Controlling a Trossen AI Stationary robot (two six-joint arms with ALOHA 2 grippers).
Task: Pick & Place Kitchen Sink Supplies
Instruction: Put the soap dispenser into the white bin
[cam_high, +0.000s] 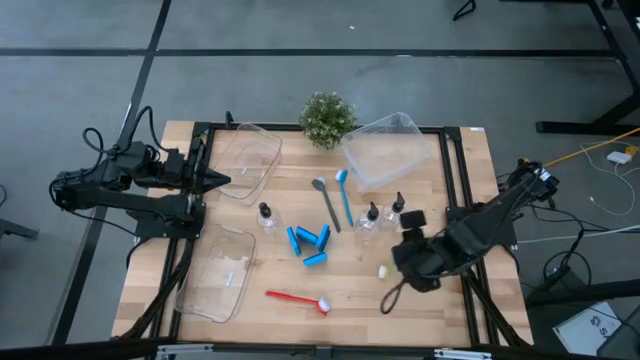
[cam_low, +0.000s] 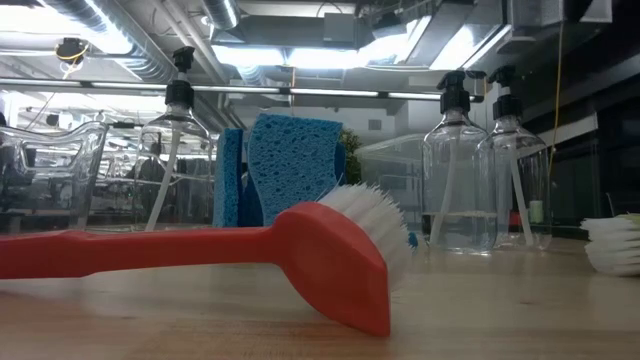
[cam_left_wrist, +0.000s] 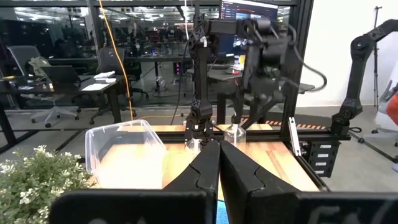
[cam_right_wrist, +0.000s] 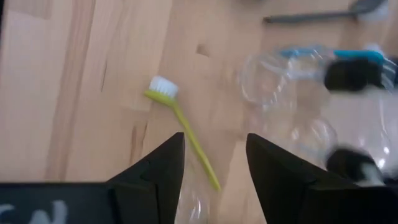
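Wooden table (cam_high: 350, 285) holds scattered supplies; right pincer (cam_right_wrist: 214, 163) spread above yellow-green brush (cam_right_wrist: 181, 132), left pincer (cam_left_wrist: 219, 163) pressed together.

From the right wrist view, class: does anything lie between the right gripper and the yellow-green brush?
Nothing visible does. The open right gripper hangs directly above the yellow-green brush, whose handle runs between the fingers over bare wood. The nearest thing, a clear bottle, is close by the handle; two more stand off to one side, not in the path down.
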